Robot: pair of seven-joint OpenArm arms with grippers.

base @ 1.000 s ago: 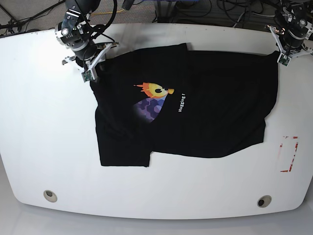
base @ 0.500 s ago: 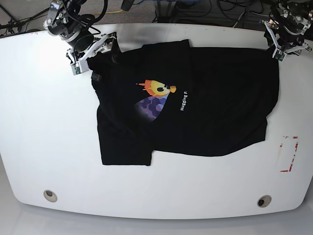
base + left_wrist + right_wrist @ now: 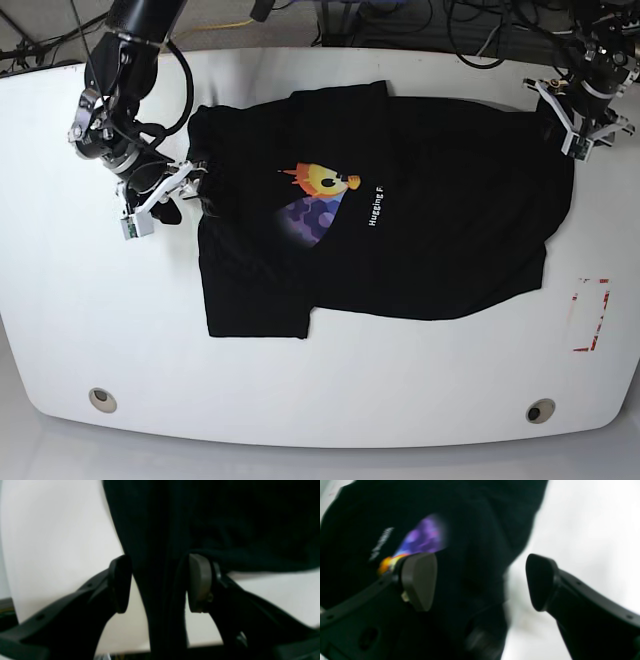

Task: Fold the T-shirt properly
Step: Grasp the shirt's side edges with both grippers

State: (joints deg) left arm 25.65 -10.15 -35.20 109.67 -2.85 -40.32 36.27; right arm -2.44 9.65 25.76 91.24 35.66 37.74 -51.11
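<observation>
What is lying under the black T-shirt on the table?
Only the white table shows around the T-shirt. Its near sleeve lies flat on the table. Whatever else lies beneath is covered and cannot be seen.

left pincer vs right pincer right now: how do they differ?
Position: the left pincer sits at the far corner of the large black cloth T-shirt, the right pincer at the shirt's opposite side edge.
Contents: a bunched strip of black cloth runs between the left pincer's pads; the right pincer has only flat shirt and white table behind its gap.
Both are spread apart.
</observation>
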